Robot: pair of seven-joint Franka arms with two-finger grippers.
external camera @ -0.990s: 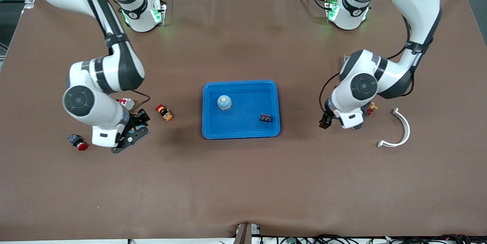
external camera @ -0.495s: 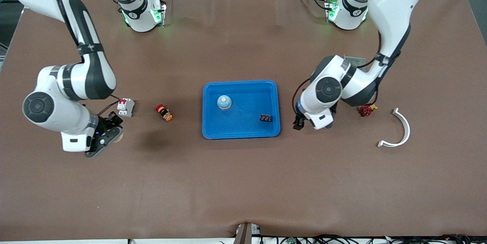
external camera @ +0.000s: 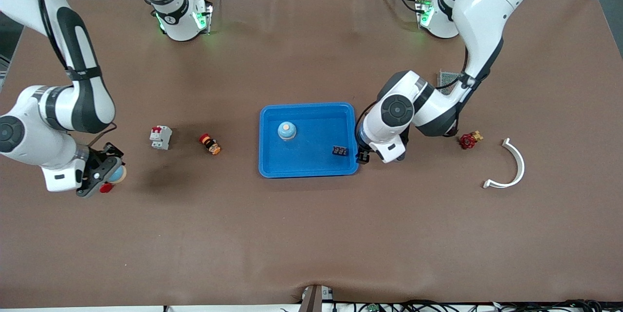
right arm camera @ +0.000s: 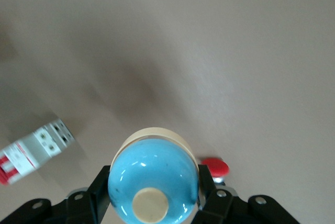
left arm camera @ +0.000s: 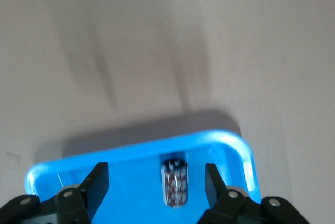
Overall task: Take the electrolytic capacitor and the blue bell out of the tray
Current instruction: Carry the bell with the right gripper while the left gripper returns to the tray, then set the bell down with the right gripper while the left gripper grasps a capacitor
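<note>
The blue tray (external camera: 272, 166) lies mid-table with a dark capacitor (external camera: 339, 150) and a blue bell (external camera: 287, 130) in it. My left gripper (external camera: 361, 155) hangs over the tray's edge toward the left arm's end. In the left wrist view it (left arm camera: 155, 171) is open, and the capacitor (left arm camera: 175, 180) lies on the tray floor (left arm camera: 125, 182) between the fingers, touching neither. Toward the right arm's end, my right gripper (external camera: 108, 176) is shut on a second blue bell (external camera: 117, 174). In the right wrist view that bell (right arm camera: 157, 174), with its cream button, fills the gap between the fingers (right arm camera: 101, 182).
A red push button (external camera: 104, 188) sits on the table just under the right gripper. A white circuit breaker (external camera: 160, 137) and a red-orange switch (external camera: 210, 144) lie between it and the tray. A red valve (external camera: 468, 140), a white curved piece (external camera: 513, 166) and a mesh board (external camera: 448, 78) lie toward the left arm's end.
The left gripper has swung from beside the red valve to the tray's edge over the capacitor. The right gripper has moved toward the right arm's end of the table, carrying the bell.
</note>
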